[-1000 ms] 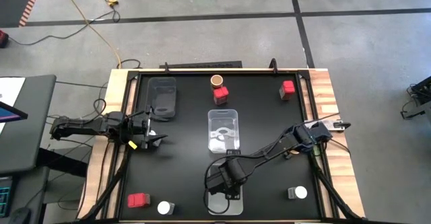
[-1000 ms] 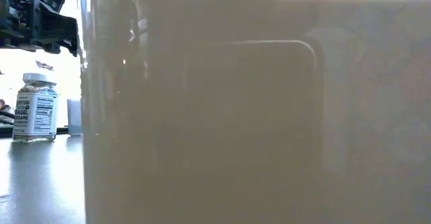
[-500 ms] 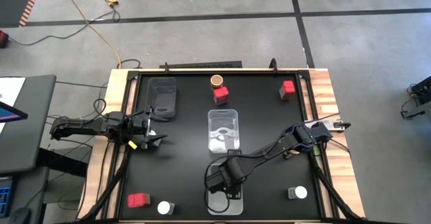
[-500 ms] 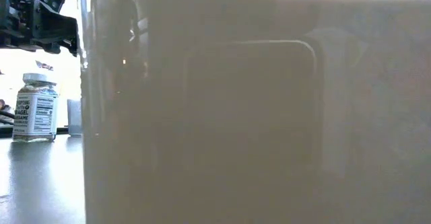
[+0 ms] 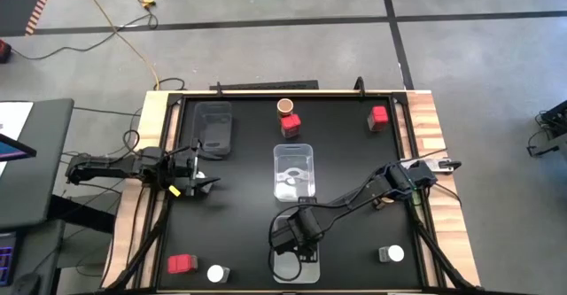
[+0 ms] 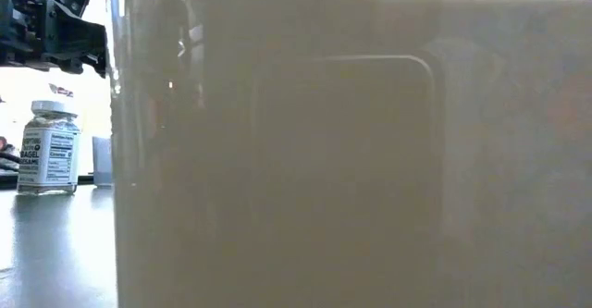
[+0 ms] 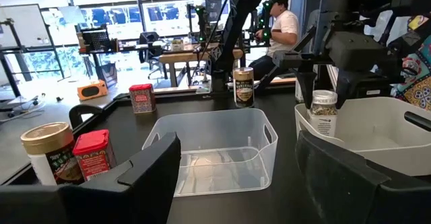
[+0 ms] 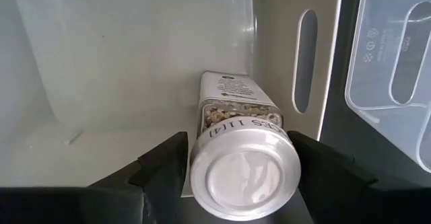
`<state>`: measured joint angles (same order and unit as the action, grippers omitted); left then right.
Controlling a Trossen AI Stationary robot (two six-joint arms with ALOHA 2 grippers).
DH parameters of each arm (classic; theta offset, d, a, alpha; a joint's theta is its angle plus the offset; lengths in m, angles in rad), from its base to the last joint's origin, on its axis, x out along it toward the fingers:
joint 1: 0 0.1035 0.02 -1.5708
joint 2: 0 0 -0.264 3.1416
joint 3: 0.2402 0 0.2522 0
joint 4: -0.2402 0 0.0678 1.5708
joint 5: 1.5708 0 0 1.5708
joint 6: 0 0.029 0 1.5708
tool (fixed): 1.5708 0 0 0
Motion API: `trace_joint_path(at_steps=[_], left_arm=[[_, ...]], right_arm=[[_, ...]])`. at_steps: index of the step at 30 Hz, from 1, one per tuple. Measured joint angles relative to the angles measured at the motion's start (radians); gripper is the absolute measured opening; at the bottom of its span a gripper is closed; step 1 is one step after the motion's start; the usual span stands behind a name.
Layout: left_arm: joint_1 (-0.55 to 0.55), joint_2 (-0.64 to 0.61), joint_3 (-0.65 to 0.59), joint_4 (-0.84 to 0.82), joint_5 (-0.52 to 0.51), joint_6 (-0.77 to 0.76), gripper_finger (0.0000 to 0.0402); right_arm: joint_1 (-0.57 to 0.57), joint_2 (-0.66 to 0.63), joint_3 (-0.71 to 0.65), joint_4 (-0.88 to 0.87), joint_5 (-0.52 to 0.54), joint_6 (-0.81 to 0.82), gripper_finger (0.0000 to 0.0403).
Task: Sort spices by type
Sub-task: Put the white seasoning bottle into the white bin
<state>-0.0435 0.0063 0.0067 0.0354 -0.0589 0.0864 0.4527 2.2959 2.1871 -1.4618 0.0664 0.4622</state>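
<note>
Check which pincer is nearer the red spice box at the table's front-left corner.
Left. The left pincer hangs well behind the red spice box, by the left edge; the right pincer is over the front tub, mid-table.

The right arm reaches from its base at the table's right edge, across and toward the near middle, its wrist bent down. The right gripper (image 8: 246, 177) points downward there, and its two dark fingers (image 8: 161, 163) press against either side of a white-lidded jar (image 8: 244, 170), holding it. The left arm stretches in level from the left edge of the table and hangs above the left side. The left gripper (image 7: 236, 167) faces right, its fingers spread wide apart with nothing between them.
</note>
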Motion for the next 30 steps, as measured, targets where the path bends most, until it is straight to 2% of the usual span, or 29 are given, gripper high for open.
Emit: trace_joint_path(at_steps=[11, 20, 30], left_arm=[[0.000, 0.000, 0.000, 0.000, 0.000, 0.000, 0.0282], [0.000, 0.000, 0.000, 0.000, 0.000, 0.000, 0.0282], [0.000, 0.000, 0.000, 0.000, 0.000, 0.000, 0.0282]], right_arm=[[0.000, 0.000, 0.000, 0.001, -0.007, 0.000, 0.0278], [0.000, 0.000, 0.000, 0.002, -0.016, -0.025, 0.0231], [0.000, 0.000, 0.000, 0.016, -0.017, -0.061, 0.0245]])
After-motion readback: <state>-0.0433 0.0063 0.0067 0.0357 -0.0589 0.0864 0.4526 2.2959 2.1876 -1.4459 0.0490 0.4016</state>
